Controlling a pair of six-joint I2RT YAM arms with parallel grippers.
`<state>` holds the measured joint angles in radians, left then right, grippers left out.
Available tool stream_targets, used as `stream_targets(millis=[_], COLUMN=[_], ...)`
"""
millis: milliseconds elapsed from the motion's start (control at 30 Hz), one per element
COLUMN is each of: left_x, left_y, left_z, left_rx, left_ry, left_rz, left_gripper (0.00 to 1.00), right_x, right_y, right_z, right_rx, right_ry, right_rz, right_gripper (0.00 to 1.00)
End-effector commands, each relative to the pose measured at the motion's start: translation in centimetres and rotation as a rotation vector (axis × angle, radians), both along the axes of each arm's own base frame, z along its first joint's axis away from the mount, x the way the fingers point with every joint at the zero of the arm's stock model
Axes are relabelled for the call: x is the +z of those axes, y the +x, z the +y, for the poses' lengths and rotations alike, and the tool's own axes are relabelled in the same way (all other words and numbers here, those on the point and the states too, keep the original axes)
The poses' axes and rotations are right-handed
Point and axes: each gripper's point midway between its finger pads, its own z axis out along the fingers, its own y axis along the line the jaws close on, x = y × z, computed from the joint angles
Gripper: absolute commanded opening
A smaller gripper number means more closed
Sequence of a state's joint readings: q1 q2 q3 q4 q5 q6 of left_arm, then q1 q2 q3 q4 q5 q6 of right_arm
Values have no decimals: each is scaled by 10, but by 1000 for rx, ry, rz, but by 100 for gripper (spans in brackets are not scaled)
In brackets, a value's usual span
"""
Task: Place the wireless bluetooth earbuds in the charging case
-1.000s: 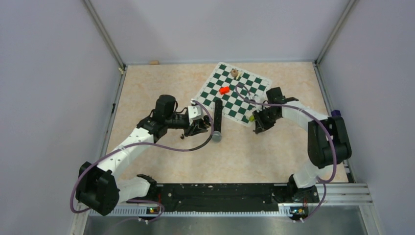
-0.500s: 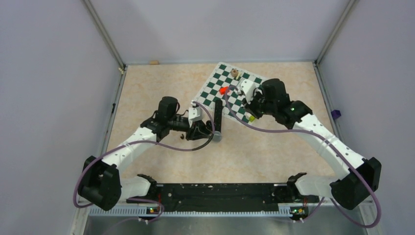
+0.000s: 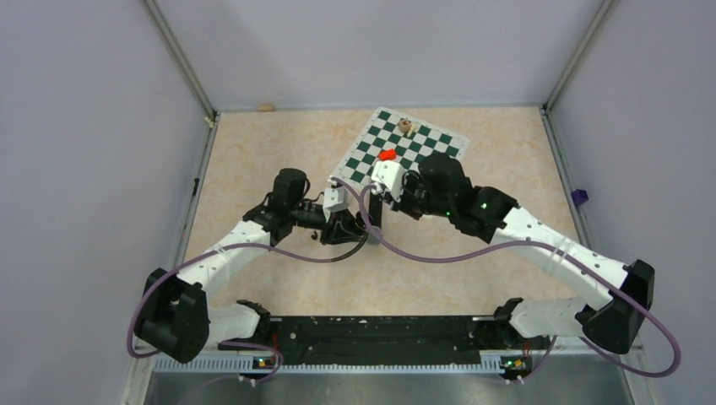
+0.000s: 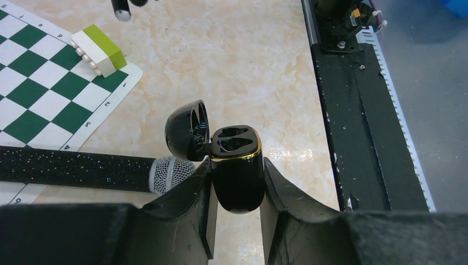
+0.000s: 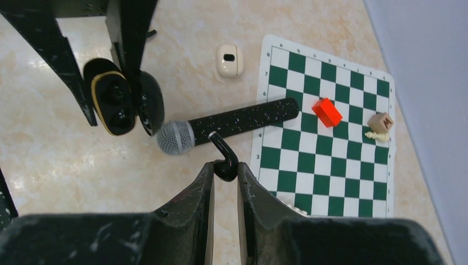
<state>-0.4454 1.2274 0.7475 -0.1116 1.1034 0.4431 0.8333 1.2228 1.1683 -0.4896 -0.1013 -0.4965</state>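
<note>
One black earbud point(image 5: 223, 157) is clamped in the right gripper point(image 5: 225, 168), the open charging case point(image 4: 236, 144) in the left gripper point(image 4: 236, 165); alignment over an empty well point(image 5: 114, 94), frame upper left, is judged the next requirement.

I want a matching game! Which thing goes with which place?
Things:
1. charging case
2. black earbud
3. red block
4. microphone

Places:
A. pinched in the right gripper
B. sitting wholly on the chessboard
C. held by the left gripper, lid open
D. head on the bare table, handle tip over the chessboard

Pairs: 1-C, 2-A, 3-B, 4-D
</note>
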Motion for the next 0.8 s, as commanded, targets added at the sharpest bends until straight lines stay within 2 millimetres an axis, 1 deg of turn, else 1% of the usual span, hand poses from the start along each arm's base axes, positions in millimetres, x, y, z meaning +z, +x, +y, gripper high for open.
stream_targets(millis=[0,200,367,467,767], left_x=[13,17,20,22,22], left_y=[5,9,8,7,6], left_z=[-2,2,5,5,6], left_rx=[-18,-4,-2,-3,-5], left_ry=[-45,-58,-71,-74,-78], left_rz=[-4,5,-6,-11,-21], left_gripper=[0,0,0,0,0], right_x=[19,11,2,-3,-10], right_y=[-5,-23,-25,-25,-26], right_z=[27,48,57,61,65], right_rx=[47,111,109,110,116], right_ry=[56,8,-48,-77,-96], right_rz=[-79,-136,-179,-191,-189], right_gripper=[7,7,7,7,7])
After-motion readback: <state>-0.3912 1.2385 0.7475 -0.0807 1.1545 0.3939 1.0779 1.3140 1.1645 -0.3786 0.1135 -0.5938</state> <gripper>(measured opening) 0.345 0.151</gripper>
